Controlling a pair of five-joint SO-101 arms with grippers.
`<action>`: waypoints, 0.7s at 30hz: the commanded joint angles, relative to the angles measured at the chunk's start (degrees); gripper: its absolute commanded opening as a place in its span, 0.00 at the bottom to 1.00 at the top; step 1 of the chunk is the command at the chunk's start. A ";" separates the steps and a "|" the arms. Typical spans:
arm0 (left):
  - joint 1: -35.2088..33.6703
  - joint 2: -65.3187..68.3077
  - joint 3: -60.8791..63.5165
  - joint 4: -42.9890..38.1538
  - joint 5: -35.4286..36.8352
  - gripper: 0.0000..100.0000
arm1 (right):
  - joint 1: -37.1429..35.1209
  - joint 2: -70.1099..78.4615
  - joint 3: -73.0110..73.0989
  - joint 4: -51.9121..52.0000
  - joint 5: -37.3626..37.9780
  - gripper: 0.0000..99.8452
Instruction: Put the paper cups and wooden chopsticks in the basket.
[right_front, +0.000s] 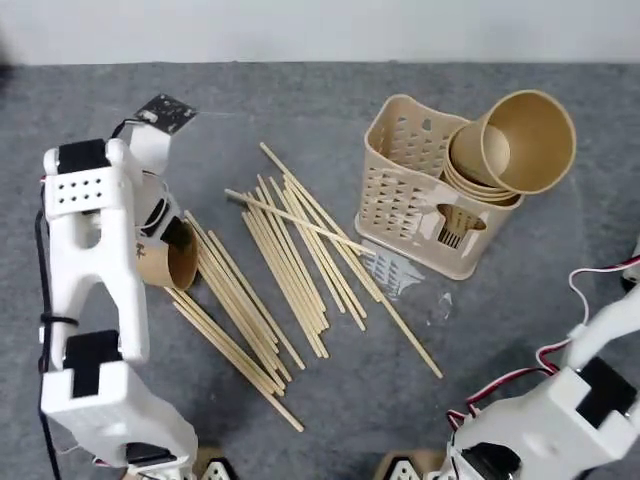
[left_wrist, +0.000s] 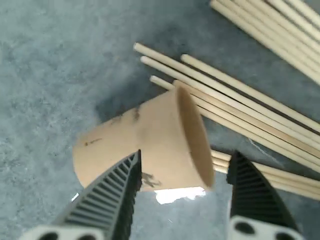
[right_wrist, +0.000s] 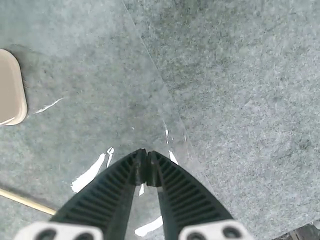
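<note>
Seen from above, the right arm (right_front: 560, 415) is sitting near, at 5 o'clock on the grey counter (right_front: 300, 100). Its right claw (right_wrist: 146, 167) is pressed fully closed over bare felt, gripping nothing, with a corner of the basket (right_wrist: 10, 87) just beyond it. Loose wooden chopsticks (right_front: 270, 270) are lying fanned across the middle of the counter, running from about 7 o'clock toward 12. At 9 o'clock a paper cup (right_front: 170, 262) is lying on its side, its mouth facing 3 o'clock and its rim resting over several sticks. The left claw (left_wrist: 185, 157) is hovering spread wide, one finger on each side of the cup (left_wrist: 145, 140) near the rim. It is not clamping the cup, and whether it is touching cannot be told. Farthest, at 2 o'clock, the basket (right_front: 420, 190) is standing upright, with a stack of paper cups (right_front: 515, 140) tilting out of its 3 o'clock end.
</note>
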 joint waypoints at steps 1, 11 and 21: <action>-1.93 1.58 -0.40 -3.96 -0.44 0.23 | -0.31 -4.00 -2.73 2.24 0.53 0.01; -2.64 5.45 -0.66 -6.24 -0.62 0.09 | -0.40 -4.00 -2.73 2.24 0.53 0.01; -1.85 -1.58 -0.57 -3.34 -4.66 0.01 | -0.31 -4.00 -2.73 2.24 0.53 0.01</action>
